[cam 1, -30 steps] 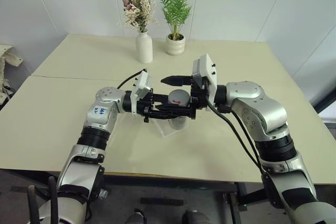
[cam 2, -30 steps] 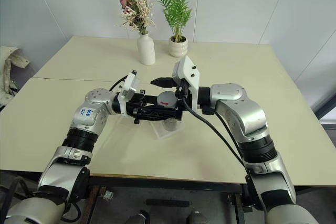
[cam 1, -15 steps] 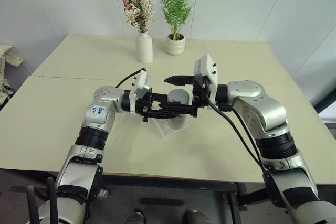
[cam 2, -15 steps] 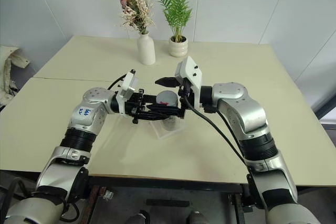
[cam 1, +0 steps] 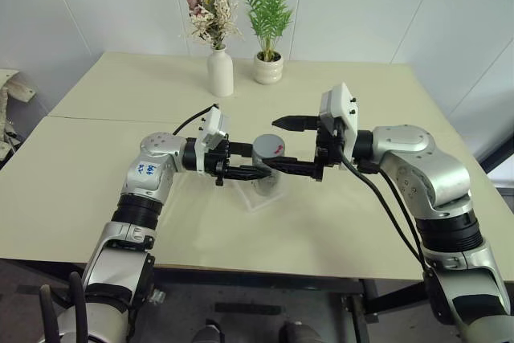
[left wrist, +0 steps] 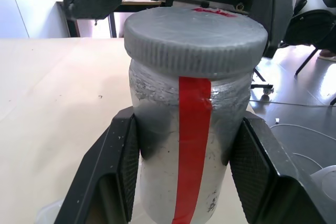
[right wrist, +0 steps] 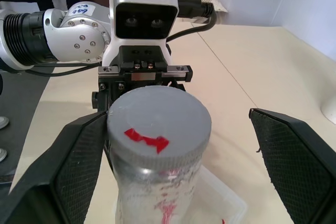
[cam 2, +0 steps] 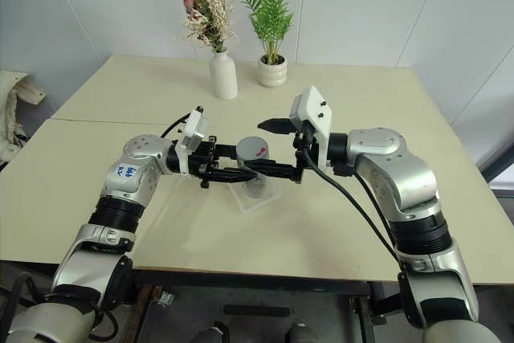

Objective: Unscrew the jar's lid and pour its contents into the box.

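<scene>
My left gripper (cam 1: 255, 168) is shut on the jar (left wrist: 189, 145), its black fingers (left wrist: 122, 167) pressing both sides of the body below the cap. The jar is silvery with a red stripe and hangs upright just above the clear box (cam 1: 255, 199) on the table. The grey lid (right wrist: 158, 123), marked in red, sits on the jar's mouth. From the right, my right gripper (cam 1: 278, 144) faces the lid at its height. It is open wide, one finger on each side of the lid and apart from it. The contents are hidden inside the jar.
A white vase (cam 1: 220, 72) with dried flowers and a white ribbed pot (cam 1: 268, 68) with a green plant stand at the back of the beige table (cam 1: 96, 174). A seam crosses the tabletop on the left. The front edge lies near my arms.
My right gripper has drawn back to the right, away from the lid, still open. The left gripper and the jar have stayed in place.
</scene>
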